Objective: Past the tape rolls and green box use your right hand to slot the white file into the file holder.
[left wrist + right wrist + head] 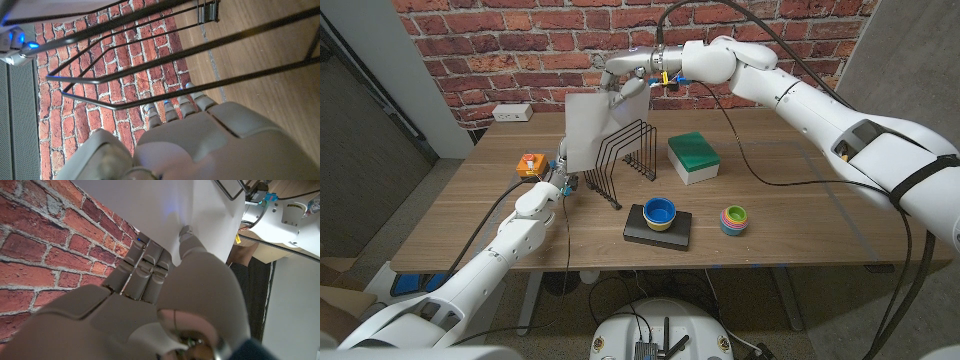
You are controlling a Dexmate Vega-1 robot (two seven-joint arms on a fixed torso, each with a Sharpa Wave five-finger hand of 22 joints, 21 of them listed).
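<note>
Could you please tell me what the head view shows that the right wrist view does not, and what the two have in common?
The head view takes in the table: the black wire file holder, the green box, a blue bowl on a black box, stacked coloured tape rolls, and the left hand beside the holder. The right wrist view gives a close look at fingers pressed on the sheet. Both show the right hand holding the white file in front of the brick wall.
</note>
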